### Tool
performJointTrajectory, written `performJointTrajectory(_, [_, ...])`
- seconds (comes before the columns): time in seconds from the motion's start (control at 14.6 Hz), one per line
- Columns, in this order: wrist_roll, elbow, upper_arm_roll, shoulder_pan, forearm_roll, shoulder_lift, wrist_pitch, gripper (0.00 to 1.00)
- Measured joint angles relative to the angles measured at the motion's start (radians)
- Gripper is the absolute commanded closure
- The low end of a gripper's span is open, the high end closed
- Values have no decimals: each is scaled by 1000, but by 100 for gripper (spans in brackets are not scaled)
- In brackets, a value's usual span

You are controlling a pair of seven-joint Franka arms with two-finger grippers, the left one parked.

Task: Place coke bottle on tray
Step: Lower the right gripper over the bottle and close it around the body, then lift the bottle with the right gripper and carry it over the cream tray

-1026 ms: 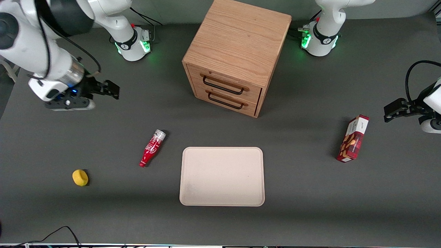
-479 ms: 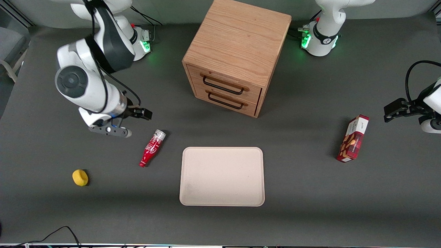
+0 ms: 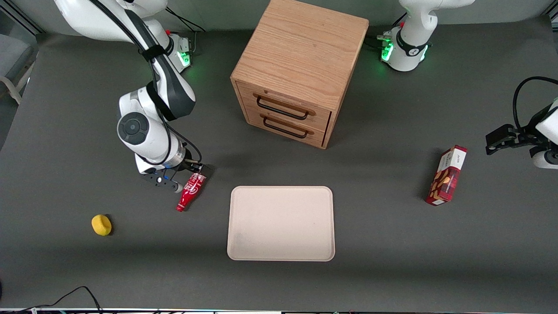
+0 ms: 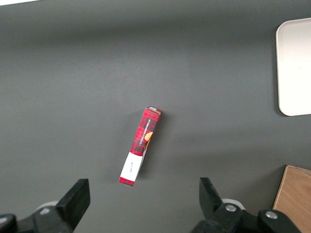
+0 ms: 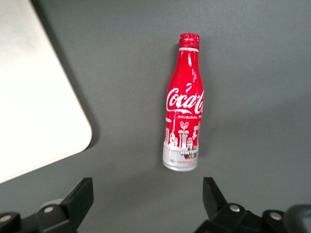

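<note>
Poised over the coke bottle's (image 3: 190,192) base end in the front view, the claw (image 3: 195,169) hangs above the surface (image 3: 87,270); the bottle lies flat just beside the tray (image 3: 281,223). A lemon (image 3: 101,225), drawer cabinet (image 3: 298,69) and snack box (image 3: 447,175) sit clear. From the right wrist, the claw (image 5: 146,206) is spread wide with the coke bottle (image 5: 183,104) apart from the fingers; being round, it may roll from an off-centre pinch.

The slim red coke bottle with white script and a silver-grey base (image 3: 190,192) (image 5: 183,125) is lying flat on the dark table, neck pointing toward the front camera. The big flat beige rectangular tray (image 3: 281,223) (image 5: 34,97) sits just beside it, not touching.
</note>
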Motion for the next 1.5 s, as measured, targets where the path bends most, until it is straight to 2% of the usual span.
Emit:
performJointTrajectory(0.55, [97,-62,-27,-16,-15,150,267,0])
performJointTrajectory(0.75, [98,-62,-43,-20,-17,197,306,0])
performJointTrajectory(0.89, [102,-61,-43,-20,-18,210,315,4])
performJointTrajectory(0.96, [103,-61,-43,-20,-20,214,317,13])
performJointTrajectory(1.03, [105,-61,-43,-20,-26,215,317,32])
performJointTrajectory(1.09, [108,-61,-43,-20,-33,216,317,75])
performJointTrajectory(1.16, [108,-61,-43,-20,-36,216,318,100])
performJointTrajectory(1.5, [114,-60,-46,-20,-82,214,318,100])
